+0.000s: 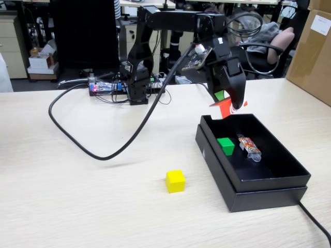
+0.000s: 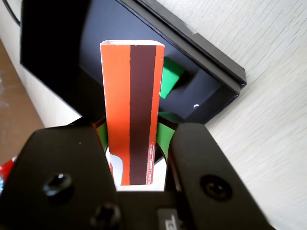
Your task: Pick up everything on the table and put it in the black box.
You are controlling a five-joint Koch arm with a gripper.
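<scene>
Over the far corner of the black box (image 1: 269,178), the gripper (image 1: 230,106) is holding the red box (image 1: 226,107) in the air, its lower end dipping just past the rim. The wrist view is showing why the grip works: the fingers (image 2: 196,158) are pinching the red box (image 2: 130,110) across its narrow sides, one on each flank, so the long body is sticking straight out ahead of them and pointing down into the black box (image 2: 211,67). Held by one end like this, it can probably be let go to fall flat on the floor of the box rather than catch on a wall — a judgement, not something shown.

The green cube (image 1: 226,145) is already lying inside, beside a small colourful packet (image 1: 249,146); in the wrist view the green cube (image 2: 170,81) is peeking out just past the red box's edge. The yellow cube (image 1: 175,181) is sitting alone on the table (image 1: 77,196), near the box's left wall in the fixed view, waiting its turn.

The arm is reaching forward from its base at the back of the table, upper links nearly level, wrist bending steeply down so the fingers are aiming into the box. A thick black cable (image 1: 103,150) is looping across the table to the left — clear of the yellow cube.
</scene>
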